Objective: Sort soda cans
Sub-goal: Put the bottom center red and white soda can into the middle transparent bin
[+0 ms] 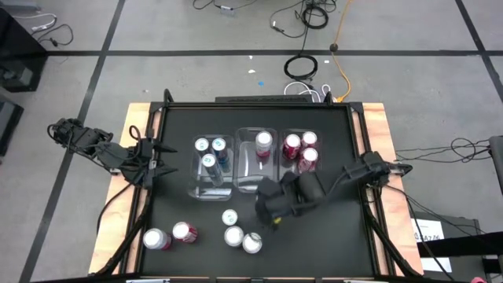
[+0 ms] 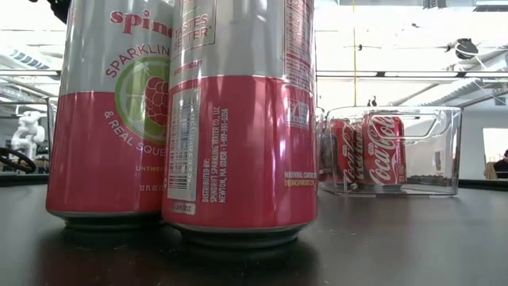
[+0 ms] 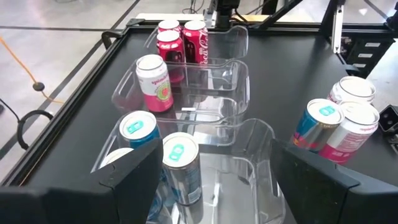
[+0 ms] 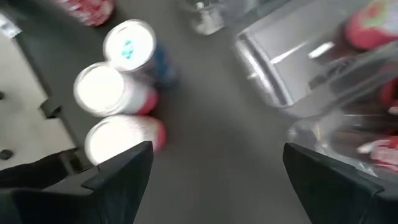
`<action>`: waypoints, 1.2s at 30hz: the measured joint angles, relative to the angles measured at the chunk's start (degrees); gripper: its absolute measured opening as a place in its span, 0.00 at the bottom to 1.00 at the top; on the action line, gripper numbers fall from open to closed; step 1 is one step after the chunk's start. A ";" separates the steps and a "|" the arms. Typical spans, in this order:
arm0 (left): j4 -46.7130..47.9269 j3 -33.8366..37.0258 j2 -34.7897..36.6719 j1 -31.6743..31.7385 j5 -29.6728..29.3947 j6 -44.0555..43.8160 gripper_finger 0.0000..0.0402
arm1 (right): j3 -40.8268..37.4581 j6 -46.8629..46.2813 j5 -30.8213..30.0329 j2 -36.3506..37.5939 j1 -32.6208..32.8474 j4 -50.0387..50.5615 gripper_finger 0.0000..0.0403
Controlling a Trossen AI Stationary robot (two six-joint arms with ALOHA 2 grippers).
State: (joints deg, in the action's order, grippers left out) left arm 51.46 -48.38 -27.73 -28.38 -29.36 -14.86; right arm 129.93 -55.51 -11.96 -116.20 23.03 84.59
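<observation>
Three clear bins sit mid-table. The left bin (image 1: 208, 169) holds three teal cans (image 1: 211, 152). The middle bin (image 1: 255, 169) holds one pink can (image 1: 263, 141). The right bin (image 1: 300, 169) holds three dark red cans (image 1: 300, 149). One loose teal can (image 1: 229, 217) and two pink cans (image 1: 242, 240) stand near the table's near edge, and two more cans (image 1: 170, 236) stand to their left. My right gripper (image 1: 275, 211) hovers open just right of the loose group, holding nothing. My left gripper (image 1: 161, 157) waits open, left of the left bin.
In the low view the two pink cans (image 2: 238, 119) stand close to the camera and hide part of the table; the bin of red cans (image 2: 381, 151) shows behind them. Raised black rails (image 1: 149, 196) frame the table. Bare table lies right of the bins (image 1: 338, 212).
</observation>
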 joint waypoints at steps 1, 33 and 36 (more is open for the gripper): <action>-0.02 0.01 0.00 0.01 0.00 -0.12 0.76 | 0.00 -0.59 -0.02 -0.61 1.03 -0.99 0.87; 0.04 0.00 -0.01 0.00 0.02 -2.88 0.76 | -0.01 1.97 1.63 -17.70 8.06 -16.33 0.87; 0.05 -0.02 0.00 0.01 0.04 -2.87 0.76 | 0.00 2.66 1.94 -19.34 7.67 -17.65 0.87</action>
State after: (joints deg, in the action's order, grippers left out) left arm 51.51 -48.40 -27.73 -28.37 -29.33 -17.73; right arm 129.93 -52.86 -10.03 -135.54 30.70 66.94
